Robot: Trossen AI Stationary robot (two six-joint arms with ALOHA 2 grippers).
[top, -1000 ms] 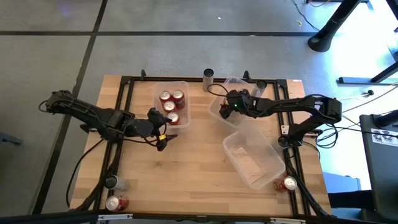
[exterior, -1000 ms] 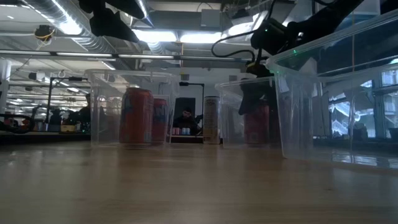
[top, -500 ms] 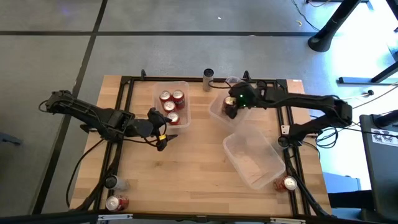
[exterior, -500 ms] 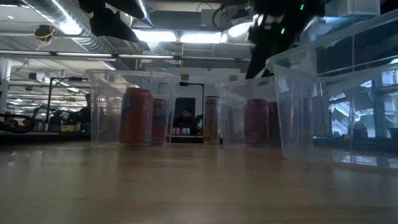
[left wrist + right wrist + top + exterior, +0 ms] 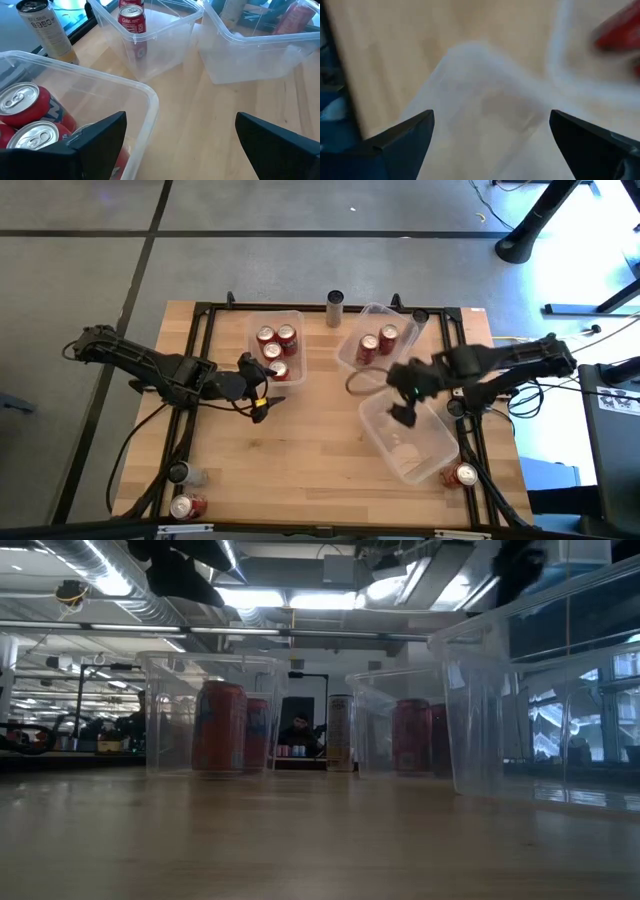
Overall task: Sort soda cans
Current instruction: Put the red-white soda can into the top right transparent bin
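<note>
Red aluminium soda cans with silver tops are the cargo, and most lie sorted already. Taking the clear rectangular plastic bin at the back-left of the table (image 5: 297, 315) as the landmark: it holds four red cans (image 5: 276, 350). Just to its right, across a strip of bare wood, a second clear plastic bin (image 5: 345, 358) sits tilted askew with two red cans (image 5: 377, 343) standing in it. Between the two bins, at the table's back edge, a slim grey can (image 5: 335, 306) stands alone outside any bin. Well to the landmark's front and right lies a third, larger clear bin (image 5: 440, 451) with no cans in it.

The right gripper (image 5: 401, 412) hangs over the back end of that larger bin, fingers spread and carrying nothing; its own wrist view is motion-blurred, showing only pale plastic between the two dark fingers (image 5: 400, 142). The left gripper (image 5: 258, 406) waits just in front of the landmark bin, jaws apart and empty.

Judging by this, a delivery is done and a fetch is in hand. Loose cans remain well forward of the landmark: a red one at the front-right corner (image 5: 465, 475), plus a red (image 5: 184, 506) and a grey can (image 5: 179, 472) at the front-left. The next move calls for reaching one, likely the front-right can, descending open-jawed around its body, and closing squarely so it does not tip.
</note>
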